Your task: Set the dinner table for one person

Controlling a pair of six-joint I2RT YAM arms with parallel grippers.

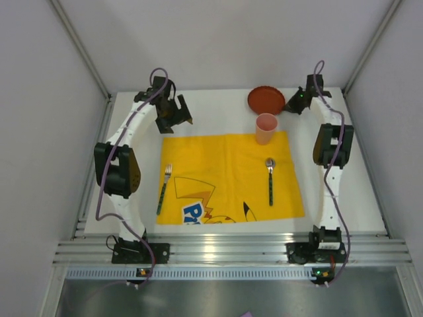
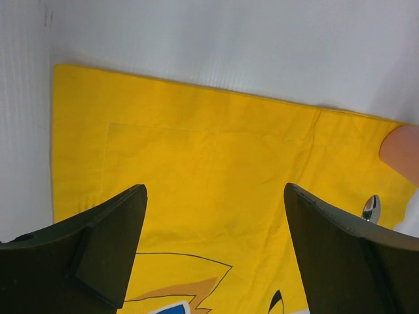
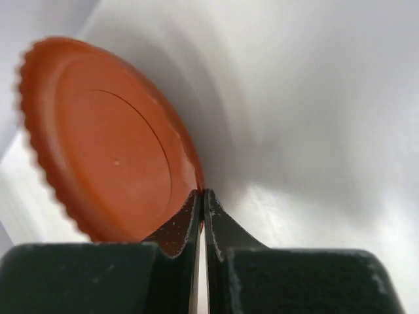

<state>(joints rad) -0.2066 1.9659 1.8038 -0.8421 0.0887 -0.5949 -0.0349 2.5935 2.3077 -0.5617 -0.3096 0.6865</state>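
Note:
The white dinner table (image 1: 357,198) carries a yellow cartoon-print mat (image 1: 225,175). A fork (image 1: 164,187) lies on the mat's left edge and a spoon (image 1: 270,179) lies on its right part. A pink cup (image 1: 266,128) stands at the mat's far right corner. An orange plate (image 1: 264,99) lies on the table behind the cup. My right gripper (image 1: 291,104) is at the plate's right rim. In the right wrist view its fingers (image 3: 203,191) are pinched together on the rim of the plate (image 3: 105,150). My left gripper (image 1: 175,115) is open and empty above the mat's far left corner (image 2: 215,190).
Silver rails (image 1: 231,247) edge the table at the front and sides, and grey walls close it in. In the left wrist view the mat (image 2: 196,144), the cup (image 2: 400,149) and the spoon's bowl (image 2: 370,208) show below bare white table (image 2: 229,46).

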